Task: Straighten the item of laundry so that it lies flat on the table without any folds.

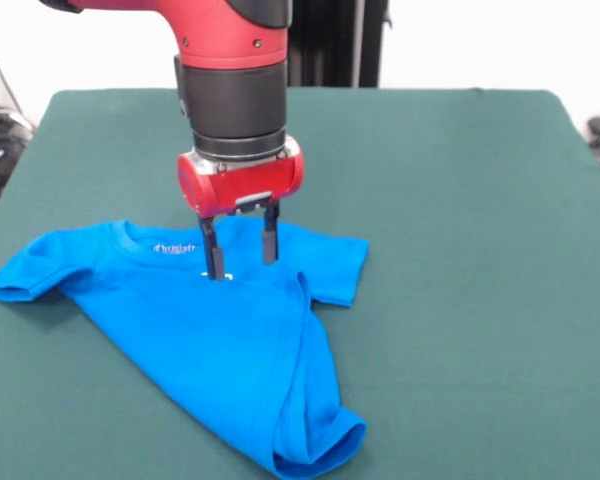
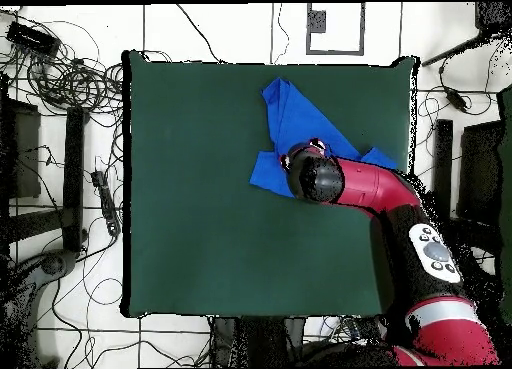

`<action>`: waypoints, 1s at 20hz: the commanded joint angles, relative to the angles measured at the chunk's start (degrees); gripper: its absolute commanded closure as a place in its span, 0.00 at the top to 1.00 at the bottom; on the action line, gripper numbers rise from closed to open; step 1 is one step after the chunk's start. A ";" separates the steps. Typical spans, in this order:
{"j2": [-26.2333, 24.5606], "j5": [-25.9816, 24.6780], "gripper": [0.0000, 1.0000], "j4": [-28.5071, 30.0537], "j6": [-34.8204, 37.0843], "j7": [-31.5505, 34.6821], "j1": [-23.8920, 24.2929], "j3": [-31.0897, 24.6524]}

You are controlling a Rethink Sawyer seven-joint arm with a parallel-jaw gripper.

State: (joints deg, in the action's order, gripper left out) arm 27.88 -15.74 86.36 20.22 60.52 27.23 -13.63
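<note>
The gripper (image 1: 241, 247) is held with its jaws wide open, tips above the T-shirt (image 1: 235, 350) just below the collar; no cloth is pinched. In the front view the shirt's bunched hem trails toward 5 o'clock on the counter (image 1: 460, 200). Overhead, the arm hides the fingertips but shows the shirt near the counter's corner.

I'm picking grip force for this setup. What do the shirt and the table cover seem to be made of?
The shirt looks like soft, thin knit fabric, perhaps cotton: matte, falling in limp folds. The table cover looks like dark green felt: flat, with no sheen or visible weave.
</note>
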 commanded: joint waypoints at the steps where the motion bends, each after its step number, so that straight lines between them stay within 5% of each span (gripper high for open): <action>1: -5.21 1.72 1.00 4.88 -2.23 11.31 -2.62 -4.61; 20: -3.92 2.76 1.00 9.02 -5.29 14.58 -4.47 -3.70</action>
State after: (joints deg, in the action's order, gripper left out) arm 26.93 -15.67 88.64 17.12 60.52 26.25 -13.63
